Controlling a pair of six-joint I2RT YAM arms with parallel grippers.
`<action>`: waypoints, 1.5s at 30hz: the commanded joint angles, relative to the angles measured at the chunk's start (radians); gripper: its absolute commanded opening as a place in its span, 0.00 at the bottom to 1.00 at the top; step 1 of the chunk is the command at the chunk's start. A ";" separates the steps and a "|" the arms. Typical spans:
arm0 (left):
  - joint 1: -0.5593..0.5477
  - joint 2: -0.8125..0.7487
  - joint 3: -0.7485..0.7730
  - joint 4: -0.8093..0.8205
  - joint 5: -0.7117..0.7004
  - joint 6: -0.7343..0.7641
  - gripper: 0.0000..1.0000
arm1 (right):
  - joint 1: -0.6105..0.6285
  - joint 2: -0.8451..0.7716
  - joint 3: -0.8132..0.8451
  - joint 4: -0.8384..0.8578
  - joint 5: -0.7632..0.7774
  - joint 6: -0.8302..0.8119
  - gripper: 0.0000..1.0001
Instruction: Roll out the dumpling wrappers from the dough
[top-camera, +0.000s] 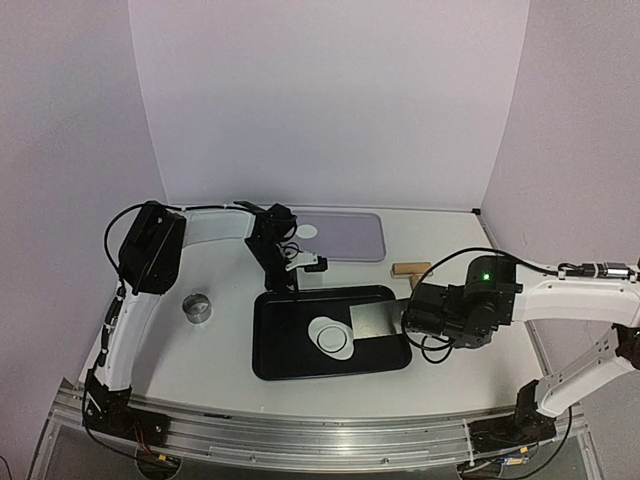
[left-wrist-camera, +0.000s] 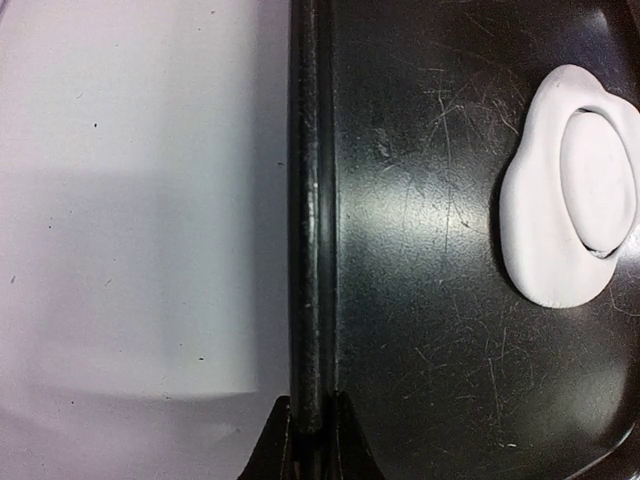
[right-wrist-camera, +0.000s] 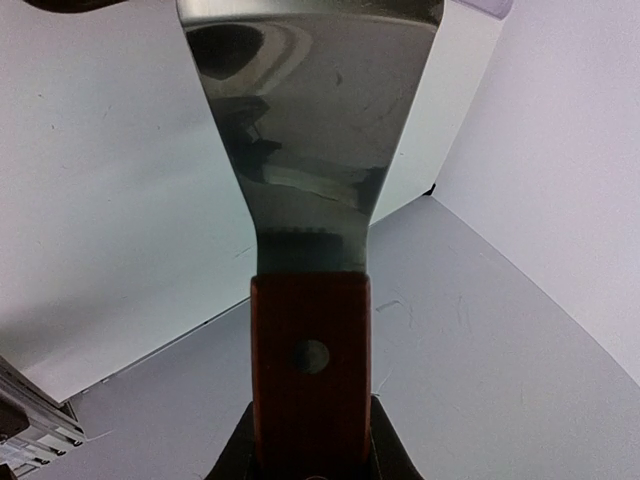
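Dough (left-wrist-camera: 542, 232) partly beyond right edge

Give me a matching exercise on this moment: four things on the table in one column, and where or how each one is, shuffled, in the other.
Things:
1. black tray
2. spatula
3. metal ring
4. lavender tray

Places or states:
A. stands alone on the table, left of the black tray
B. held by its red-brown handle in the right gripper
C. at the back, carrying one dumpling wrapper
D. rim clamped by the left gripper, dough lying on it

Pairs: 1-D; 2-B; 3-A; 4-C.
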 joint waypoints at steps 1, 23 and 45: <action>-0.007 0.053 0.041 0.029 -0.137 0.095 0.00 | -0.002 -0.005 0.027 0.027 0.042 0.011 0.00; -0.007 0.067 0.044 0.029 -0.138 0.105 0.00 | 0.053 0.149 0.185 0.126 -0.028 -0.149 0.00; -0.008 0.072 0.060 0.024 -0.120 0.101 0.00 | 0.058 0.293 0.256 0.144 0.132 -0.079 0.00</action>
